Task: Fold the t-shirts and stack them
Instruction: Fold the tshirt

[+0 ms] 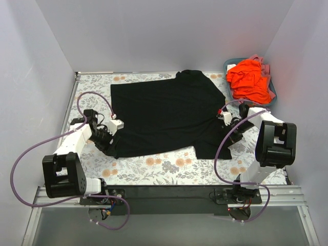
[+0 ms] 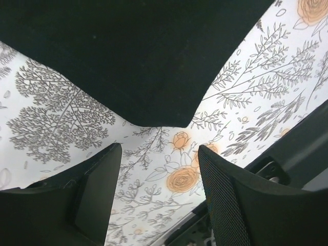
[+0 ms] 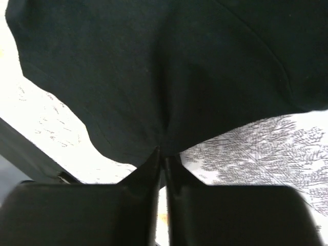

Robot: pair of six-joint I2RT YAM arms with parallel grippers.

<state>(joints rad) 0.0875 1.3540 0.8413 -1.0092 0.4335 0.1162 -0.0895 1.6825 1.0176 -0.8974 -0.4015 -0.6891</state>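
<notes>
Black shirt pinched between right fingers; just beyond spread left fingers.

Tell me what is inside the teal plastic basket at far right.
A crumpled bright orange-red cloth shirt fills the teal plastic basket, with pink cloth showing at its far rim. Anything beneath the heap is covered.

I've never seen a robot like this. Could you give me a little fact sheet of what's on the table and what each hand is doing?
Black t-shirt: spread flat on the flowered table
Orange t-shirt: bunched in the teal basket, far right corner
Left hand: open, at the black shirt's near left corner, gripping nothing
Right hand: shut, pinching the black shirt's right edge
Folding: not yet begun
</notes>
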